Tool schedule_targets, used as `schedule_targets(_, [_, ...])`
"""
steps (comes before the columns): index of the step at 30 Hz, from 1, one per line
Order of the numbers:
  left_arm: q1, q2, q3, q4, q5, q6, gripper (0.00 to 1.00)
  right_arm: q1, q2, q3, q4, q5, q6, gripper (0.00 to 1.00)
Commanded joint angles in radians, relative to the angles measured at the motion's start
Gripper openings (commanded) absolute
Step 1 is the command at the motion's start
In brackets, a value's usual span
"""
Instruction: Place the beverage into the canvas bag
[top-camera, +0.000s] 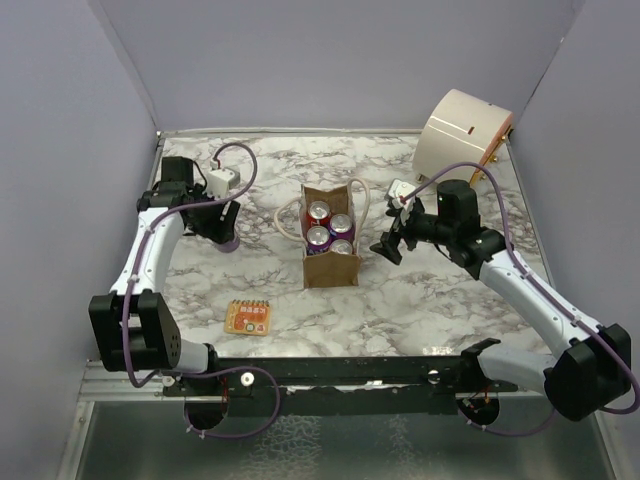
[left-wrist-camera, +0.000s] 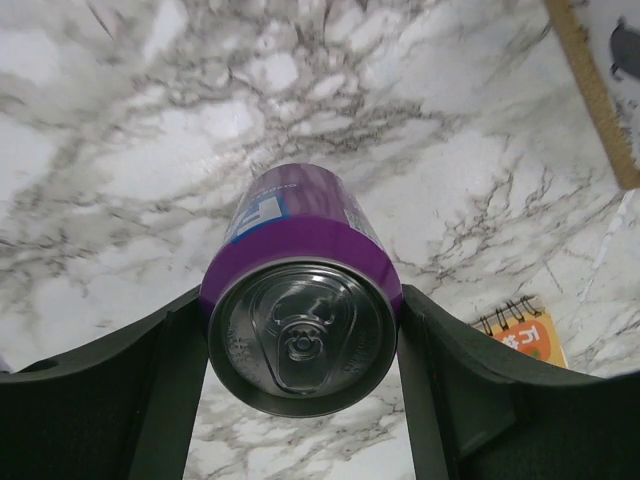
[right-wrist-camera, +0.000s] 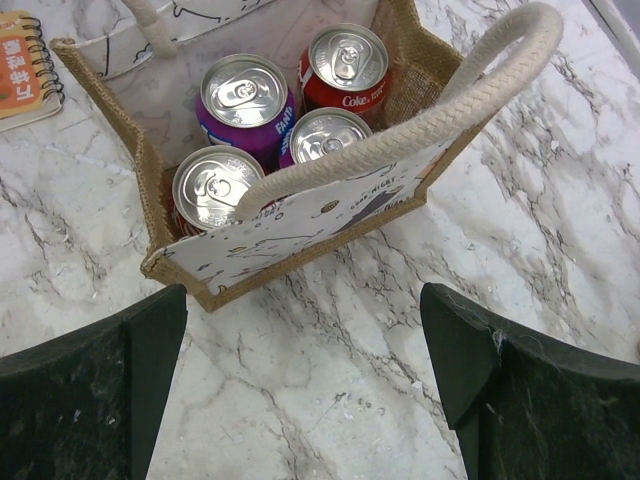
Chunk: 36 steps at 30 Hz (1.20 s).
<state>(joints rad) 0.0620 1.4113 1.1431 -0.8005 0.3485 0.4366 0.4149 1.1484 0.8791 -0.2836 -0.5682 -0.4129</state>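
The canvas bag (top-camera: 332, 268) stands upright at the table's middle, tan-brown with cream loop handles, and holds several cans. The right wrist view shows its printed side wall (right-wrist-camera: 300, 235), a purple can (right-wrist-camera: 243, 95) and a red cola can (right-wrist-camera: 345, 60) inside. The beverage, a purple can (left-wrist-camera: 300, 290), is gripped on both sides by my left gripper (left-wrist-camera: 300, 345), left of the bag in the top view (top-camera: 224, 235). I cannot tell whether the can touches the table. My right gripper (top-camera: 388, 247) is open and empty just right of the bag, its jaws wide over bare marble (right-wrist-camera: 305, 370).
A large cream drum-shaped container (top-camera: 462, 130) lies at the back right corner. An orange spiral notebook (top-camera: 248, 317) lies at the front left of the bag, also in the left wrist view (left-wrist-camera: 525, 335). Grey walls enclose the table on three sides.
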Motion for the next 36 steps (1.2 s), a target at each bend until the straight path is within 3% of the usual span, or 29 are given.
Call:
schedule_targets(1, [-0.042, -0.089, 0.168, 0.022, 0.041, -0.003, 0.00, -0.004, 0.004, -0.004, 0.017, -0.051, -0.005, 1.00])
schedule_targets(11, [-0.202, -0.066, 0.445, 0.068, 0.082, -0.034, 0.00, -0.001, 0.081, 0.123, -0.020, -0.103, -0.007, 0.96])
schedule_targets(17, [-0.309, -0.024, 0.538, 0.135, 0.092, -0.087, 0.00, -0.001, 0.122, 0.156, 0.055, -0.136, 0.111, 0.95])
schedule_targets(24, [-0.379, 0.027, 0.587, 0.124, 0.219, -0.070, 0.00, -0.001, 0.194, 0.201, 0.061, -0.185, 0.157, 0.83])
schedule_targets(31, [-0.436, 0.044, 0.543, 0.130, 0.288, -0.026, 0.00, -0.001, 0.240, 0.258, 0.043, -0.227, 0.172, 0.63])
schedule_targets(36, [-0.472, 0.040, 0.514, 0.107, 0.328, 0.017, 0.00, -0.001, 0.245, 0.254, 0.038, -0.229, 0.178, 0.56])
